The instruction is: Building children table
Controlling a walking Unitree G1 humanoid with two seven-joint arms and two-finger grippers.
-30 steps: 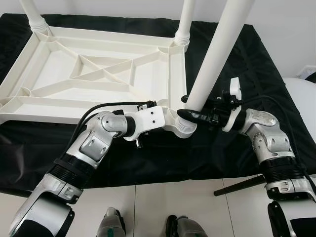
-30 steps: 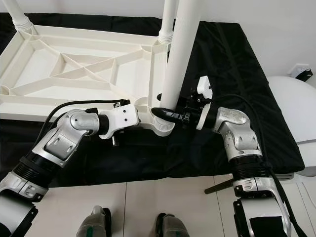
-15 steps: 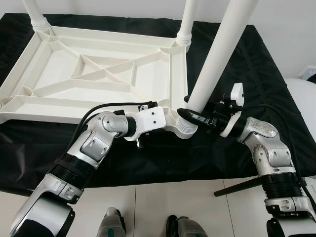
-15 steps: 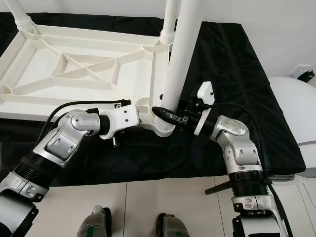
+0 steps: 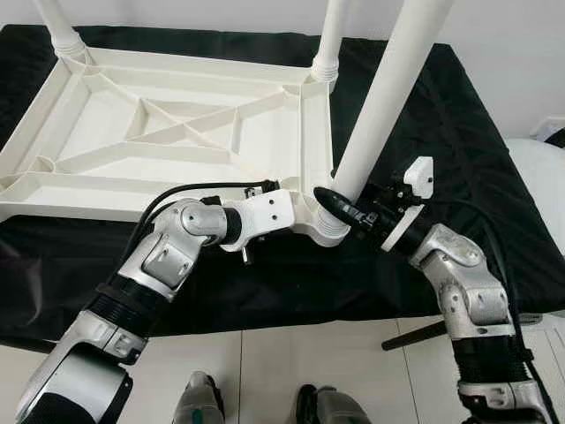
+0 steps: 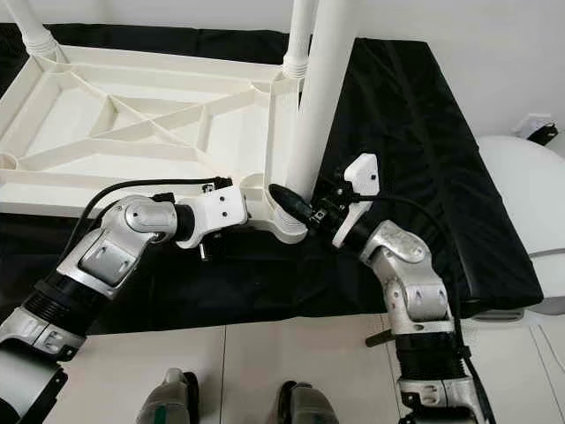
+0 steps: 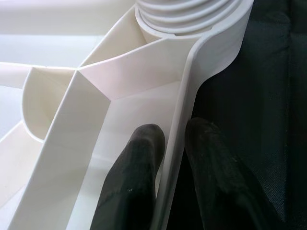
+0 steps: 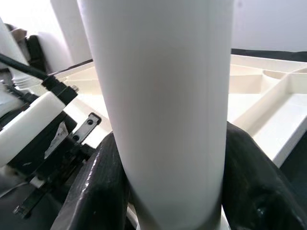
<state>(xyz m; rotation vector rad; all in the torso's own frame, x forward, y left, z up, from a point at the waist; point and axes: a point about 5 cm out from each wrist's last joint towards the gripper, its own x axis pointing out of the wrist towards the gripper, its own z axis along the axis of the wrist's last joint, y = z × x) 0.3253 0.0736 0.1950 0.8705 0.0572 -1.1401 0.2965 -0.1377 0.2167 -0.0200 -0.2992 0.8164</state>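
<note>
- Now the white plastic upside-down table lies on the black cloth.
- The right tool hugs the long white round leg low down, at the socket at the table's 4 o'clock corner.
- The left tool pinches the table's thin rim.
- If the leg tips, its screw part could go in crooked and jam.
- If the left tool slips, the table could turn with the leg.
</note>
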